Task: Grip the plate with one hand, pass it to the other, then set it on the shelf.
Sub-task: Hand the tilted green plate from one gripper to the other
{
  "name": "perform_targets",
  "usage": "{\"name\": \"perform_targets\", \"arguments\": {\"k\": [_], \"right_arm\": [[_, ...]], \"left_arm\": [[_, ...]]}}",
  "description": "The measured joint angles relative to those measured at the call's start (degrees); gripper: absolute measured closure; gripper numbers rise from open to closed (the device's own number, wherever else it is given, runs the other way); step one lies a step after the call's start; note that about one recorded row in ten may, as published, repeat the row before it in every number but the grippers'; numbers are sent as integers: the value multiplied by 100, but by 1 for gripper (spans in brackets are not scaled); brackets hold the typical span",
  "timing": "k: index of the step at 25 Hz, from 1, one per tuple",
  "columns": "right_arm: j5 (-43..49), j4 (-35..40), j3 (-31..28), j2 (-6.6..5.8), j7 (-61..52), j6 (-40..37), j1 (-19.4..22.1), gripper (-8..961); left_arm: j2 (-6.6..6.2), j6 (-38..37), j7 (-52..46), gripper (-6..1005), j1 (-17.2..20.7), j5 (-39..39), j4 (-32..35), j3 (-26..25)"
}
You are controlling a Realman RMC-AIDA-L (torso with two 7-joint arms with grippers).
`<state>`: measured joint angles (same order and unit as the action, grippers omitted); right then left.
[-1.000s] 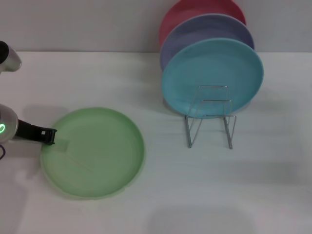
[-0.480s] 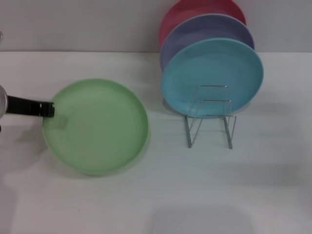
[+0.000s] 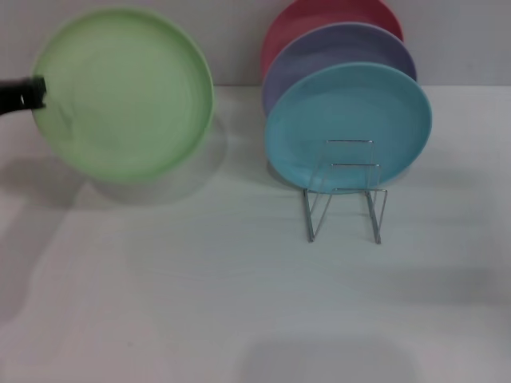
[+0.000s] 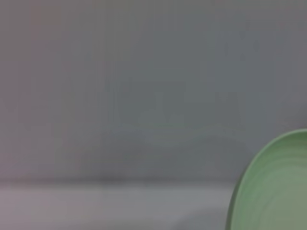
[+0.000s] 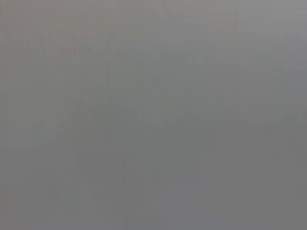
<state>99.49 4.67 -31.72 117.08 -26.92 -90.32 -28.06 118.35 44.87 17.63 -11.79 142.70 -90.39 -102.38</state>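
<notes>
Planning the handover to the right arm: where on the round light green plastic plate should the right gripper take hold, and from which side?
Probably the rim on the robot's right side of the round light green plastic plate, approached from the right. The left gripper pinches the opposite, left rim, and the plate hangs lifted off the white table, so its right edge is bare. The thin raised rim suits a pinch.

Soft overhead light is casting diffuse shadows across the white worktop (image 3: 239, 303), the plate (image 3: 124, 92) is showing motion blur, and both wrist views are reading hazy and defocused.
</notes>
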Motion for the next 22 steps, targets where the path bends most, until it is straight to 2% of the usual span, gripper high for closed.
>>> {"name": "perform_targets", "arguments": {"k": [1, 2, 3, 4, 5, 6, 7, 8, 10, 12, 13, 16, 18, 22], "right_arm": [[0, 25, 0, 3, 4, 0, 0, 245], [0, 52, 6, 10, 8, -2, -3, 245], [0, 78, 18, 18, 12, -6, -11, 245], [1, 88, 31, 20, 15, -12, -15, 245], [1, 94, 43, 21, 17, -17, -17, 245], [7, 95, 50, 22, 18, -17, -20, 245], [15, 96, 52, 23, 19, -15, -24, 245], [24, 98, 54, 23, 20, -11, -27, 245], [34, 102, 59, 25, 21, 0, -34, 245], [42, 104, 64, 29, 22, 7, -40, 245], [44, 105, 65, 32, 22, 10, -43, 245], [59, 105, 109, 35, 23, 12, -49, 245], [65, 105, 276, 45, 24, -12, -33, 245], [71, 112, 839, 145, 31, -196, 82, 244]], "left_arm": [[0, -475, 187, 965, 151, -195, 47, 147], [0, -475, 187, 965, 151, -195, 47, 147], [0, -1554, 550, 965, 436, -557, 190, 542], [-2, -1877, 646, 965, 523, -629, 245, 693], [-1, -2529, 805, 965, 663, -759, 354, 958], [-1, -2529, 805, 965, 663, -759, 354, 958], [-4, -3042, 875, 965, 758, -801, 448, 1196], [-10, -3978, 927, 965, 903, -826, 634, 1627], [-21, -4995, 932, 965, 1022, -814, 849, 2090], [-28, -6707, 898, 965, 1119, -675, 1368, 2841], [-27, -7063, 881, 965, 1130, -634, 1498, 3001], [-15, -9167, 590, 965, 1027, -415, 2422, 3782], [-5, -10150, 320, 965, 883, -377, 3031, 4194], [40, -11287, -131, 965, 726, -438, 3941, 4848]]}}
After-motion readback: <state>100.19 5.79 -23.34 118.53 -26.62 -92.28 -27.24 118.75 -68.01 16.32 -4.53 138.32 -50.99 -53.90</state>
